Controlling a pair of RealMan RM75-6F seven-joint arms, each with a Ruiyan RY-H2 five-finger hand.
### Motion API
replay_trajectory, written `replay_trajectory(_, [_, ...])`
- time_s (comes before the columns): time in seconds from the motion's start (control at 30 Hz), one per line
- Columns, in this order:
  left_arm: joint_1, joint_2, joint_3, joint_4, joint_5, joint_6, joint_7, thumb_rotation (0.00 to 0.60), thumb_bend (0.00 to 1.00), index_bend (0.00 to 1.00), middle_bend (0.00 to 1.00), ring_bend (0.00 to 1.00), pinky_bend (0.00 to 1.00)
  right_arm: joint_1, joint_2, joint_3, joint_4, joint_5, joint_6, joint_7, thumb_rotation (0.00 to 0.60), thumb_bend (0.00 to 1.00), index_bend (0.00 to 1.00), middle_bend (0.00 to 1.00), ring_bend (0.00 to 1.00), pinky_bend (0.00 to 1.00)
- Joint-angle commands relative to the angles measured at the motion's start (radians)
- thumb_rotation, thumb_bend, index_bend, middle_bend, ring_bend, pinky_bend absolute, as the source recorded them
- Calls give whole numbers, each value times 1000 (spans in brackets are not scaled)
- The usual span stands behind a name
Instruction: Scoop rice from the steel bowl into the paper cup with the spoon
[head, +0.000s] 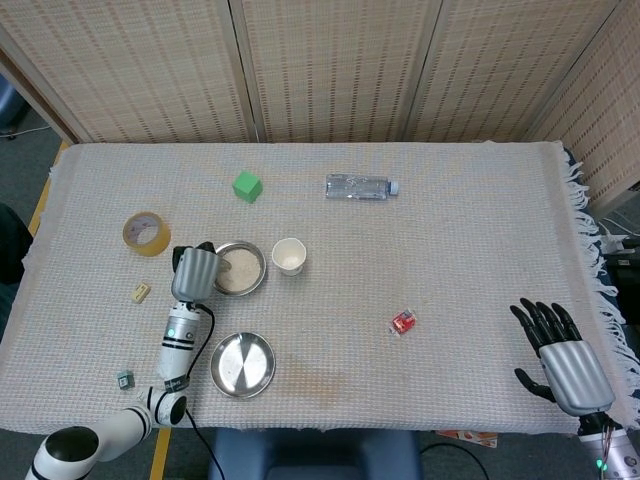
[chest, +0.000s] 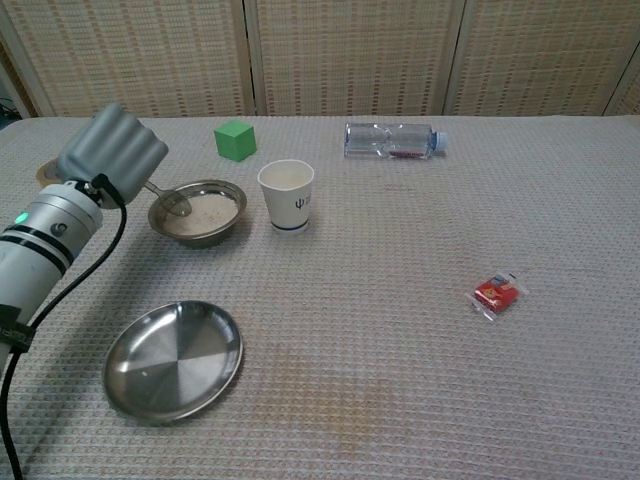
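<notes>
A steel bowl holding white rice stands left of centre. Just to its right is the white paper cup, upright. My left hand hovers at the bowl's left rim and grips a metal spoon. The spoon's tip is just above the rice at the bowl's left side. My right hand hovers at the table's near right corner, fingers spread, holding nothing; the chest view does not show it.
A flat steel plate lies near the front edge. A tape roll, green cube, lying water bottle, red packet and small eraser are scattered around.
</notes>
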Motion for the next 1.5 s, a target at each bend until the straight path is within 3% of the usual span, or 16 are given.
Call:
replay_trajectory(0.03, [-6, -40, 14, 63, 25, -1, 8, 600, 451, 864, 1000, 1000, 1000, -1, 3, -3, -1, -6, 2, 4, 600, 151, 0, 0, 0, 0])
replay_trajectory(0.3, [-2, -77, 18, 133, 52, -11, -19, 600, 452, 863, 1000, 1000, 1000, -3, 12, -12, -3, -24, 4, 20, 600, 152, 0, 0, 0, 0])
replay_trajectory(0.5, [2, -74, 5, 120, 58, -11, -53, 600, 451, 865, 1000, 1000, 1000, -3, 12, -10, -2, -20, 3, 22, 600, 151, 0, 0, 0, 0])
replay_trajectory(1.0, [30, -17, -5, -21, 69, -17, -59, 600, 451, 875, 1000, 1000, 1000, -5, 10, -8, -2, -22, 6, 19, 600, 151, 0, 0, 0, 0])
replay_trajectory(1.5, [44, 82, -79, -237, -31, -113, -72, 600, 451, 889, 1000, 1000, 1000, -1, 10, -1, -1, -6, -6, 21, 600, 152, 0, 0, 0, 0])
